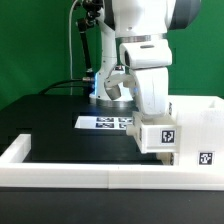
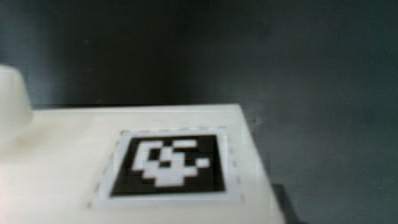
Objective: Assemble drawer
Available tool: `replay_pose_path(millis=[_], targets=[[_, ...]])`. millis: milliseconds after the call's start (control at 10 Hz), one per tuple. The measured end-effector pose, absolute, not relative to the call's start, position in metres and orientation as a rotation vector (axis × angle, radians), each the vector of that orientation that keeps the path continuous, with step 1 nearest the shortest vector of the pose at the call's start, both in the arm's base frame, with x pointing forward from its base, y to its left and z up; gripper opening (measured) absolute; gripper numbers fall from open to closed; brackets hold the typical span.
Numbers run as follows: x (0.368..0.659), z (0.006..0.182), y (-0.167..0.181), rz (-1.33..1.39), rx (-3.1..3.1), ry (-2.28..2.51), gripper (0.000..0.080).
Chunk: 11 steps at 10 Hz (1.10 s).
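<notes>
White rail (image 1: 90, 178) fronts tagged box shell (image 1: 190, 125), hand visible

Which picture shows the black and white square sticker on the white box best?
The wrist view: the tag on the box fills much of that picture, though blurry. In the exterior view the same kind of tag is tiny.

Drawer shell (image 1: 195, 130) is looking like smooth white plastic w/ a slight sheen, and its tag (image 2: 169, 162) is showing as matt black-and-white print. Table (image 1: 60, 120) is reading matt black, rail (image 1: 90, 176) smooth white, marker board (image 1: 105, 123) flat and matt. Arm casing (image 1: 150, 60) is looking glossy white.
</notes>
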<state>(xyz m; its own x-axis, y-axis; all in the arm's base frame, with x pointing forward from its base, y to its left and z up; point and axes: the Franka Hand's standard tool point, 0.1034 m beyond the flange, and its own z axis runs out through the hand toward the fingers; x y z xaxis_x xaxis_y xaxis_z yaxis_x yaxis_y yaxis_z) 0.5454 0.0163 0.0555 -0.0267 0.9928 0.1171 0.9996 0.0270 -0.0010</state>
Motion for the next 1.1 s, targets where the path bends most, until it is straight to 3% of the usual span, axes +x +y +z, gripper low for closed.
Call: replay_pose_path(millis=[100,300,400,500,600,1100], targets=[[0.545,0.055,0.016,-0.124,-2.131,-2.188,0.0042],[0.547,0.057,0.015,-0.126,-2.155,-2.166,0.0361],[0.548,0.058,0.016,-0.127,-2.154,-2.168,0.0361],[0.549,0.061,0.017,-0.131,-2.155,-2.173,0.0542],[0.55,0.066,0.017,-0.131,-2.155,-2.18,0.0616],[0.575,0.109,-0.014,-0.081,-2.152,-2.191,0.0649]])
